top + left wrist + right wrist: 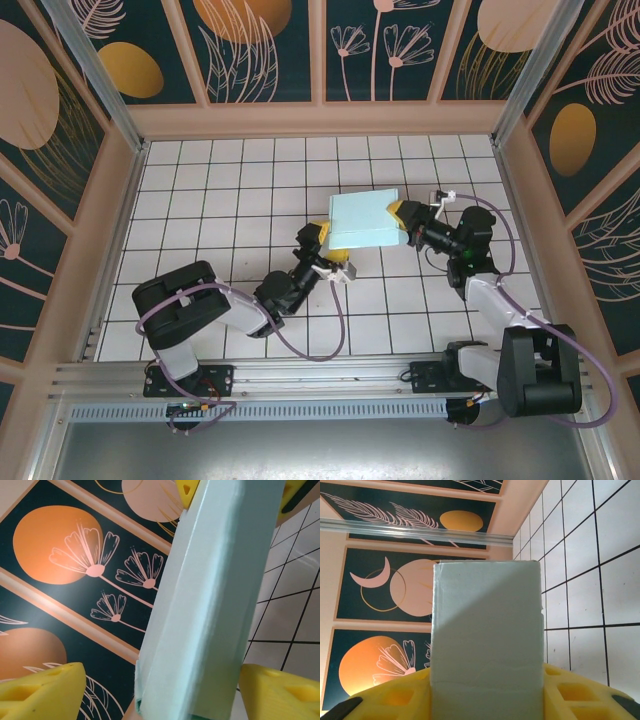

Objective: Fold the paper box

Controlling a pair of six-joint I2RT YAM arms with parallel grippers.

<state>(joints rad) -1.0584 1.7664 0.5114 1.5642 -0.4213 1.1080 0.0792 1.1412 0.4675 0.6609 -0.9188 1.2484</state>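
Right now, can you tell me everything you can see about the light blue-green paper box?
The paper box is pale mint-aqua thin card, matte, folded into a shallow rectangular shape with sharp creased edges. It sits slightly turned over the white tiles, near the middle. The right gripper pinches one end between its yellow fingers. The left gripper straddles the opposite edge, open, with a clear gap on one side. The box is held up off the tiles.

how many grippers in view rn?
2: left gripper at the box's near-left edge, open around it; right gripper shut on its right end.
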